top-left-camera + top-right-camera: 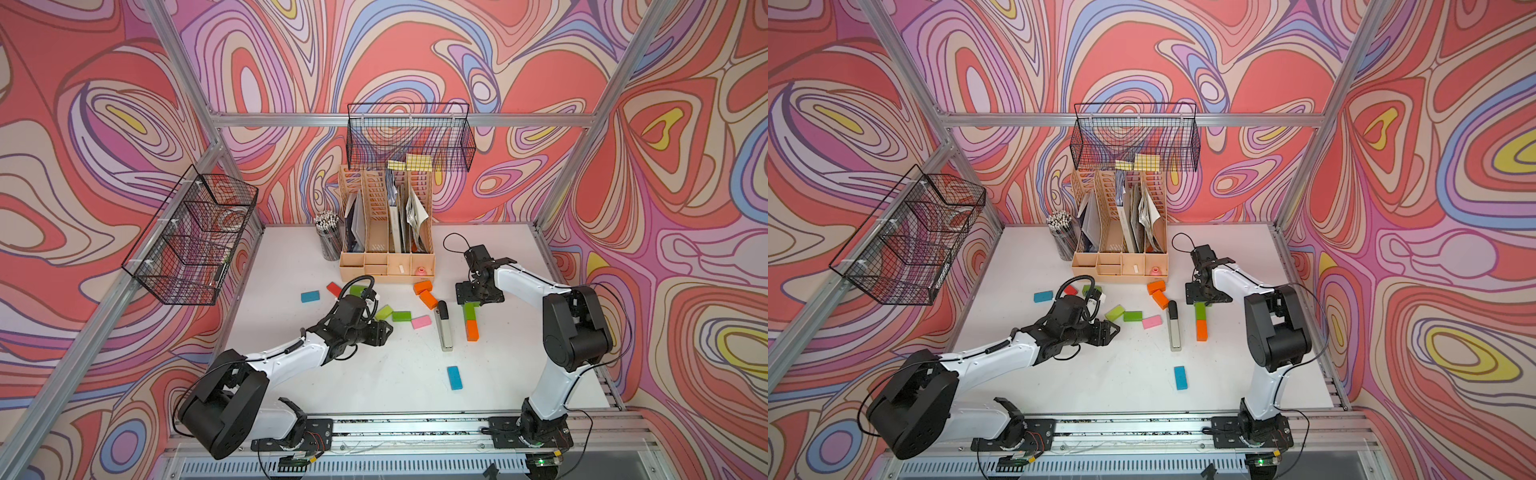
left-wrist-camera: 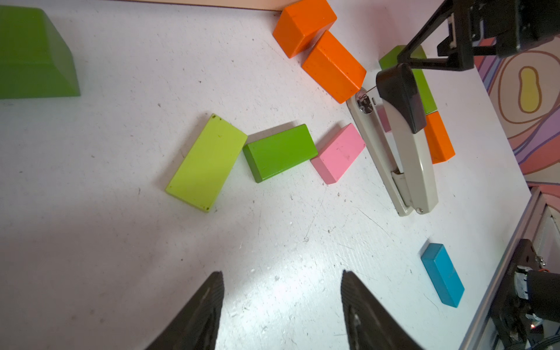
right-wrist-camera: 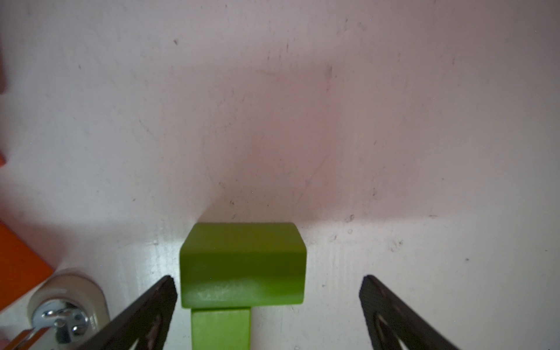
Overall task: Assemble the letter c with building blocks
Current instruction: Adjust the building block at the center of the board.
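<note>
The right gripper (image 3: 268, 278) has its jaws wide apart, straddling a green block (image 3: 242, 263) laid crosswise at the far end of the unfinished letter c (image 1: 471, 320), probably as an arm. The left gripper (image 2: 281, 274) is parted and empty, with the lime block (image 2: 207, 162) ahead, probably next

The right gripper (image 1: 478, 296) hides the far end of a green rectangular brick (image 1: 470, 311) in a top view. In the left wrist view a silver-and-black stapler (image 2: 415, 157) covers part of an orange rectangular brick (image 2: 441, 142).
</note>
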Available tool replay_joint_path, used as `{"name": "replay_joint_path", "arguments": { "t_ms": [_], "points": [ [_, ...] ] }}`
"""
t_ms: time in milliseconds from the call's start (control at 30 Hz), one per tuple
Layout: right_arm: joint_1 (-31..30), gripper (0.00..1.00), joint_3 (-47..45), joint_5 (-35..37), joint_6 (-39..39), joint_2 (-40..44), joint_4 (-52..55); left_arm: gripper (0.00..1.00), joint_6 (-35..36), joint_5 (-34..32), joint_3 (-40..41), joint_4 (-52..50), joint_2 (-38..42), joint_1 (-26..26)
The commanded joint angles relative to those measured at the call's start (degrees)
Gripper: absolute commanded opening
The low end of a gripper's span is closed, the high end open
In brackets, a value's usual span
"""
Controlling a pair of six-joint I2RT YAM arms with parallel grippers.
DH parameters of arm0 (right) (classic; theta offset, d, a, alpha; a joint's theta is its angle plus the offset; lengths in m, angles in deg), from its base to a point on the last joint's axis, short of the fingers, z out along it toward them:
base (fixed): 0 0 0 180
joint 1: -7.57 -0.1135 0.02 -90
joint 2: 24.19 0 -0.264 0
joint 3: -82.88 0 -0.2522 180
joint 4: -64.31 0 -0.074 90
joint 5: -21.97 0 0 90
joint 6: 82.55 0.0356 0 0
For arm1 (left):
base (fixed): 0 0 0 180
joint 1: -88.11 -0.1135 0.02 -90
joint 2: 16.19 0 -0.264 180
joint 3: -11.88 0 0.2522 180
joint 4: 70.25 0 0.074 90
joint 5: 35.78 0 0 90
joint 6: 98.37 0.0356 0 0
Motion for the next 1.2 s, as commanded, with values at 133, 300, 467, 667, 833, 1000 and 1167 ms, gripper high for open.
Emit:
{"name": "replay_joint_path", "arguments": {
  "t_ms": [133, 300, 467, 667, 833, 1000, 1167],
  "points": [
    [0.36, 0.98, 1.38, 1.91, -0.12, -1.02, 0.26, 0.64, 0.61, -0.40, 0.24, 0.20, 0.89, -0.34],
    [0.47, 0.98, 1.49, 1.83, 0.05, -1.29, 0.26, 0.64, 0.61, -0.44, 0.26, 0.24, 0.94, -0.34],
    [0.64, 0.98, 1.49, 2.12, 0.23, -1.37, 0.11, 0.64, 0.54, -0.35, 0.25, 0.33, 0.64, -0.34],
    [0.90, 0.98, 1.63, 2.14, 0.40, -1.62, 0.09, 0.64, 0.63, -0.41, 0.28, 0.43, 0.46, -0.34],
    [0.99, 0.98, 1.60, 1.84, 0.42, -1.55, -0.07, 0.64, 0.61, -0.35, 0.20, 0.44, 0.20, -0.34],
    [0.99, 0.98, 1.35, -0.52, 0.06, -0.15, -1.35, 0.64, 0.67, -0.41, -0.02, 0.42, 0.02, -0.34],
    [0.99, 0.98, -0.87, -5.27, -0.21, 4.71, -4.88, 0.64, 0.07, -1.29, -0.35, -0.70, 0.84, -0.34]
  ]
}}
